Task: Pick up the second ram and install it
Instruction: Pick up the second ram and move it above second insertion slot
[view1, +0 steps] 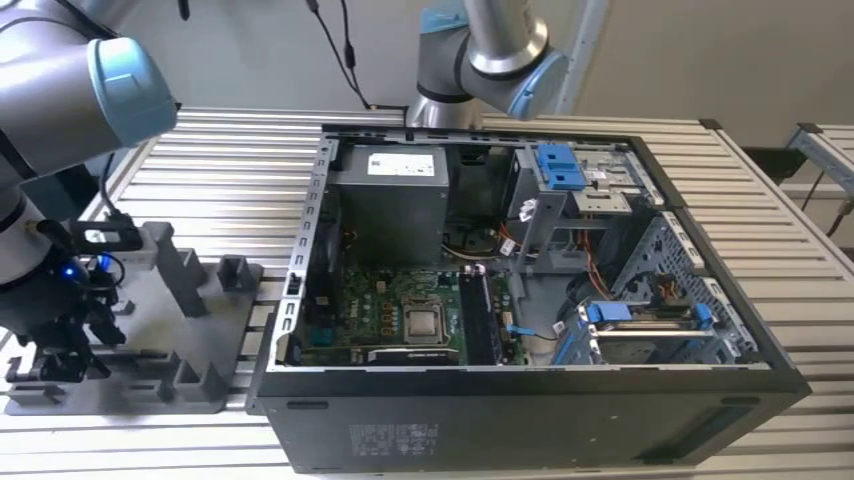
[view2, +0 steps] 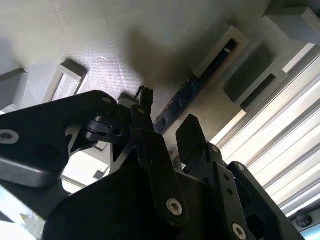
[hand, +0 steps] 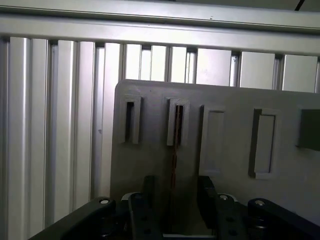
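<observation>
Where the second ram sits: the second ram (hand: 176, 127) (view2: 192, 89) stands on its long edge in a narrow slot of the grey holder (hand: 225, 100), which leaves both flat faces free to be pinched.
Gripper: the gripper (hand: 176, 187) (view2: 167, 112) is open and straddles the board. Its fingers (hand: 207, 192) stand one on each side, with a gap showing on both sides in the first wrist view, apparently lined up to squeeze across the board's thickness.
Holder: it lies on the slatted table (view1: 200, 150) at the exterior view's left, just beside the computer case (view1: 534, 420).
Computer case: it lies on its side with the open face up, so the motherboard (view1: 400, 310) can be reached from above.
Stage: judged as pickup not yet made.
</observation>
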